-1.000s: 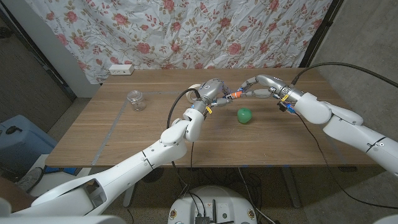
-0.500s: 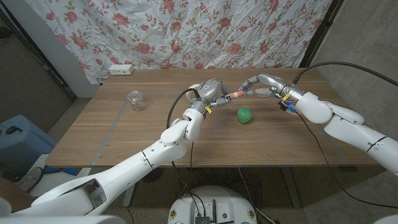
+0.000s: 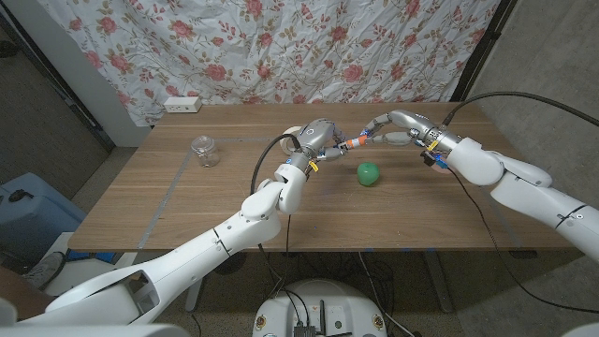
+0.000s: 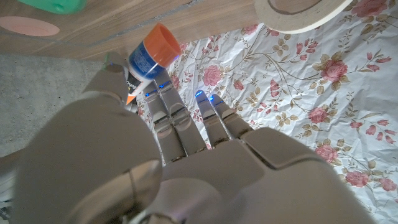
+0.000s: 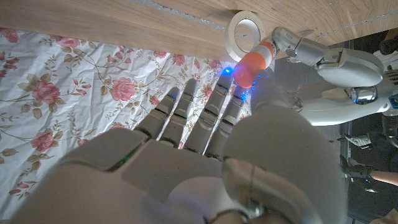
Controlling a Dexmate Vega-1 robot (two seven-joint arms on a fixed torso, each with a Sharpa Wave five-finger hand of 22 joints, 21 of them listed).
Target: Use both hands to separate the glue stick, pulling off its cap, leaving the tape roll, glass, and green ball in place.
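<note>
The glue stick (image 3: 353,143) was held in the air above the far middle of the table (image 3: 187,215), between the two hands. The left hand (image 3: 321,137) had its fingers closed around the body of the stick, and in the left wrist view the blue body with the orange end (image 4: 151,53) stood out past the fingers (image 4: 174,118). The right hand (image 3: 391,126) pinched the other end of the stick with its fingertips. The green ball (image 3: 369,174) lay on the table just in front of the hands. The tape roll (image 3: 291,137) lay behind the left hand, partly hidden by it. The glass (image 3: 203,151) stood well apart, toward the left side of the table
</note>
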